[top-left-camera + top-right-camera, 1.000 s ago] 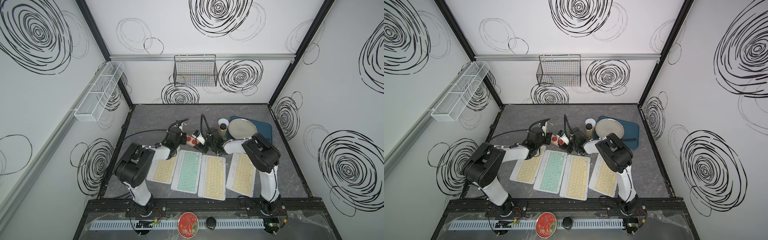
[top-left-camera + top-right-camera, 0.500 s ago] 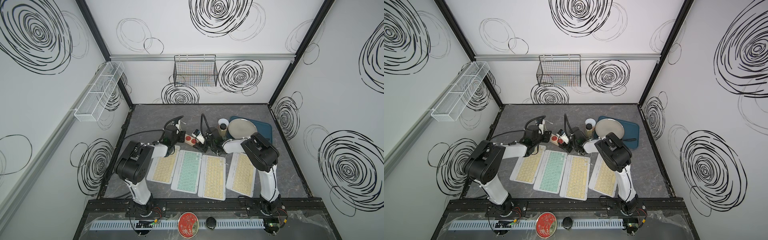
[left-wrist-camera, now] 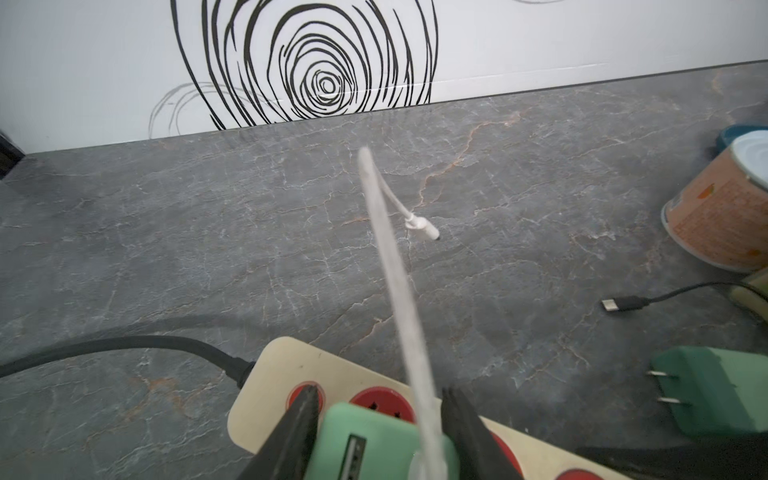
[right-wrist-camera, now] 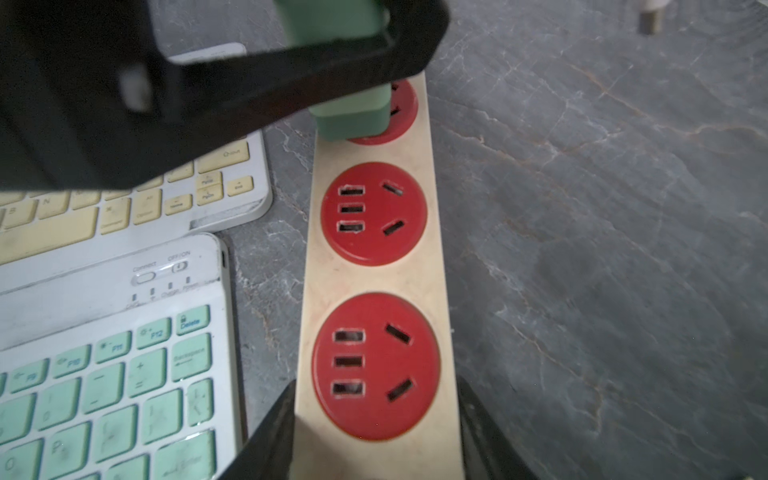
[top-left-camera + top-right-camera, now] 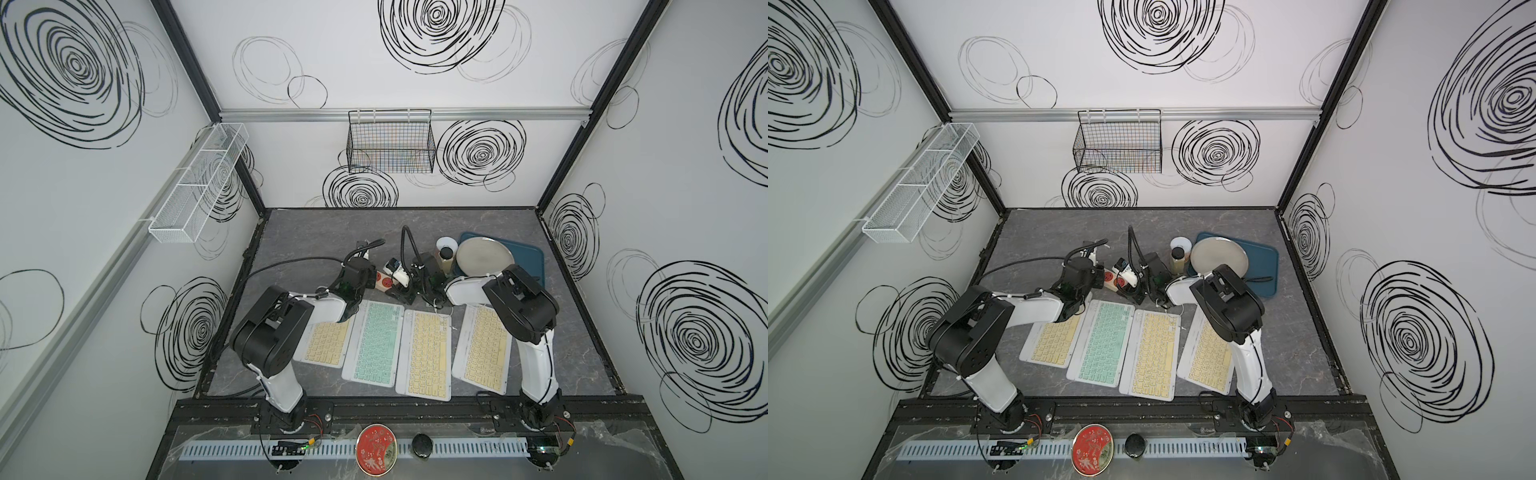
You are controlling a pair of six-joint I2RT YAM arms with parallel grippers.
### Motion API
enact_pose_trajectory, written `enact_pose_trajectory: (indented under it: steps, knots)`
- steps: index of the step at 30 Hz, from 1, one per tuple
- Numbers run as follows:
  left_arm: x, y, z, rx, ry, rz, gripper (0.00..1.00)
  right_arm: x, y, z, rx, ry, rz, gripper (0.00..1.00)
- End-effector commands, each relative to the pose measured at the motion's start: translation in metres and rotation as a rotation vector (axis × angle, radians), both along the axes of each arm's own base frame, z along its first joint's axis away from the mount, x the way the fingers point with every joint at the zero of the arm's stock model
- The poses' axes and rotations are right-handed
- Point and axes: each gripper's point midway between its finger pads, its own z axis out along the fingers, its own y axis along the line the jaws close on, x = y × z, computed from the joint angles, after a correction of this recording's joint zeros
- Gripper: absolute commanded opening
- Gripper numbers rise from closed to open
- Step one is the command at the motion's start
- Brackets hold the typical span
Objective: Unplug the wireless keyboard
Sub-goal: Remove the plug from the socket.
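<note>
Left wrist view first: clenched in left gripper (image 3: 380, 392), green charger (image 3: 374, 432), seated in the end socket of power strip (image 3: 270, 370) at mid-table, just behind the keyboards. Probably light, rigid, smooth-sided, tight in its socket; best gripped on the flat sides and drawn straight out, never by white cable (image 3: 395, 270), thin and limp, far plug free. Further right, in right wrist view: right gripper (image 4: 376, 388) clamped across the strip's opposite end, pinning it down. Close beside, just clear of the strip: mint keyboard (image 4: 104, 374), yellow keyboard (image 4: 124, 208). Toward the robot's right: spare green adapter (image 3: 715, 390), black USB lead (image 3: 623, 305), tin (image 3: 723, 208), plate (image 5: 484, 257) on blue tray (image 5: 530, 259); nothing seen above the charger to block the pull
</note>
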Motion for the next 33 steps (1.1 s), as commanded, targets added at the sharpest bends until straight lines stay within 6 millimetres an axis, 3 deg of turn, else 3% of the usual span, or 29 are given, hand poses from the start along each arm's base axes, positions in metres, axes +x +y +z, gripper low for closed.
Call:
enact_pose_trajectory:
  steps: [1, 6, 9, 18, 21, 24, 29, 33]
  knots:
    - [0.012, -0.028, 0.055, -0.205, -0.13, -0.103, 0.0, -0.019, -0.034, -0.073, -0.189, 0.165, -0.088, 0.0]
    - [0.029, -0.013, 0.037, -0.453, -0.024, -0.142, 0.0, -0.019, -0.031, -0.072, -0.179, 0.169, -0.081, 0.0]
    - [0.034, -0.013, 0.024, -0.446, 0.032, -0.136, 0.0, -0.02, -0.03, -0.072, -0.178, 0.173, -0.078, 0.0]
    - [0.021, -0.018, 0.044, -0.252, -0.04, -0.078, 0.0, -0.014, -0.031, -0.073, -0.192, 0.16, -0.108, 0.0]
    - [0.017, -0.007, 0.052, -0.223, -0.027, -0.032, 0.0, -0.012, -0.033, -0.071, -0.195, 0.153, -0.126, 0.22]
    - [0.016, 0.012, 0.055, -0.16, 0.01, 0.057, 0.0, -0.011, -0.032, -0.065, -0.18, 0.144, -0.136, 0.33]
    - [0.006, 0.052, 0.052, -0.154, 0.073, 0.184, 0.0, -0.008, -0.032, -0.051, -0.157, 0.121, -0.15, 0.45]
    - [-0.006, 0.089, 0.033, -0.172, 0.142, 0.288, 0.0, -0.001, -0.033, -0.043, -0.15, 0.109, -0.184, 0.52]
